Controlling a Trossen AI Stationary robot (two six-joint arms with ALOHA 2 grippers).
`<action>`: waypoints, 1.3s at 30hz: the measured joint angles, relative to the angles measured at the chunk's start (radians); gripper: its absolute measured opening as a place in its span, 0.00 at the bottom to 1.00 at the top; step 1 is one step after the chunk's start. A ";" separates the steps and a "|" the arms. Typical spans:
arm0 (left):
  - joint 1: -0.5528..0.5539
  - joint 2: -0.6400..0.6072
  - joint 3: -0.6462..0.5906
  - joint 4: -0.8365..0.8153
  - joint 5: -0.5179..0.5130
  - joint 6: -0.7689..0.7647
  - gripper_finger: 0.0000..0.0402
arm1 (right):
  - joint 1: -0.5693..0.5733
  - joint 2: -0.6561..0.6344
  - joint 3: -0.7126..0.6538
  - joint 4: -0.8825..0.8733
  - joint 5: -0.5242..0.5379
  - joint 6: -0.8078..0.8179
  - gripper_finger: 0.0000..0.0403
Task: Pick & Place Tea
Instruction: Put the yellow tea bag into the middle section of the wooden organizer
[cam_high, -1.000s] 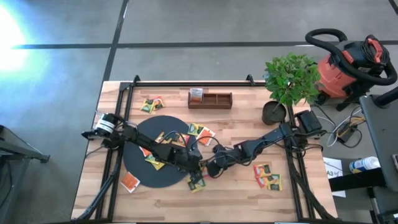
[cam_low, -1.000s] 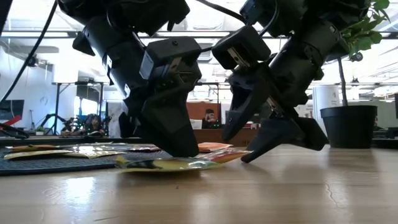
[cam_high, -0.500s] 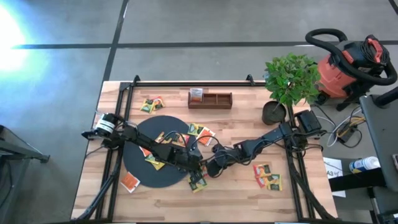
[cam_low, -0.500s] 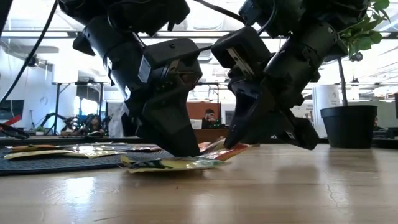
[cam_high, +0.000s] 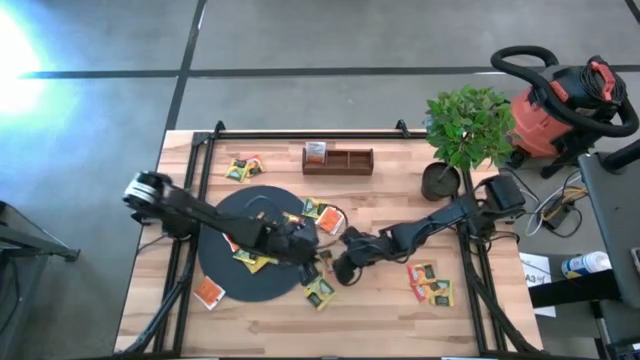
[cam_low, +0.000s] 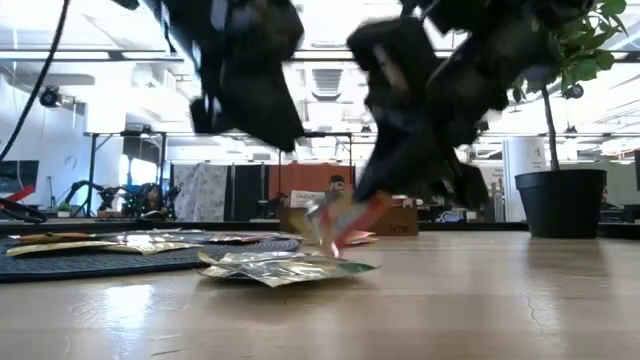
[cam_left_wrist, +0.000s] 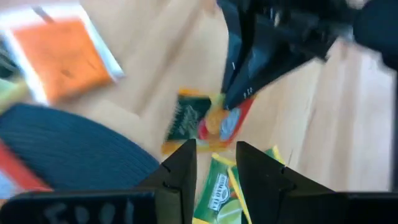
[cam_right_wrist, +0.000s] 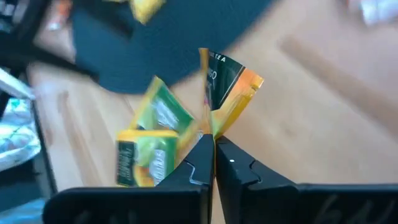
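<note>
- The right end effector (cam_high: 338, 268) sits just beside the black disc (cam_high: 215, 275), off the edge that faces the potted plant (cam_high: 462, 135), with its fingers (cam_right_wrist: 198, 163) pinched together on one tea packet (cam_right_wrist: 225, 92).
- That held packet is creased and stands up out of the fingertips, raised clear of the desk (cam_high: 380, 310) in the low view, where it shows orange-red (cam_low: 345, 215).
- The left end effector (cam_high: 305, 250) is over the same edge of the disc, close to the right one; its two fingers (cam_left_wrist: 180, 171) stand apart with nothing between them.
- Two green-yellow packets (cam_right_wrist: 152, 140) lie flat on the desk just beside the disc, below the two end effectors; the low view shows them as a small flat pile (cam_low: 285, 268).
- More tea lies on the disc (cam_high: 248, 260) and overlapping its far edge (cam_high: 322, 213).
- Loose tea off the disc: an orange packet (cam_high: 208, 291) at its near edge, a pair (cam_high: 242, 168) beyond it, and a cluster (cam_high: 430, 281) well apart toward the plant side.
- The wooden tray (cam_high: 338, 159) stands beyond the disc, with one packet (cam_high: 315, 151) in its end compartment nearest the pair.
</note>
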 joint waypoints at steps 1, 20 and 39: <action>0.004 -0.032 0.000 -0.015 -0.019 0.003 0.27 | 0.005 -0.020 0.000 -0.019 0.020 -0.047 0.02; 0.263 -0.220 0.001 -0.032 0.388 0.127 0.27 | 0.050 -0.208 0.150 -0.260 0.277 -0.482 0.02; 0.253 -0.185 0.003 -0.024 0.387 0.278 0.27 | 0.048 -0.208 0.163 -0.249 0.242 -0.474 0.02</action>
